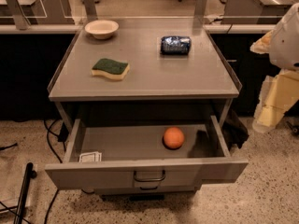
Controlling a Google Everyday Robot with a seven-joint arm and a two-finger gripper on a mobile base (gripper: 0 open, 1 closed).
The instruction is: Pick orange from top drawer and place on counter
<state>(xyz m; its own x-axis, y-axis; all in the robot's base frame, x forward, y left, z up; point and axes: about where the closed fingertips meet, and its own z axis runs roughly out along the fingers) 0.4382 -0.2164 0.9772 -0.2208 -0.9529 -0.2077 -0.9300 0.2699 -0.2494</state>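
My pincer sits far right of the orange; it is fully open. Reaching in, I may clip the top drawer wall or set the fruit rolling.

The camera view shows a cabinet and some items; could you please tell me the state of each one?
Top drawer: pulled open.
Orange: lying in the top drawer, right of middle, ungrasped.
Sponge: flat on the counter, green side up.
Bowl: upright on the counter, back left.
Blue packet: lying on the counter, back right.
Gripper: at the right edge of the view, away from the orange.
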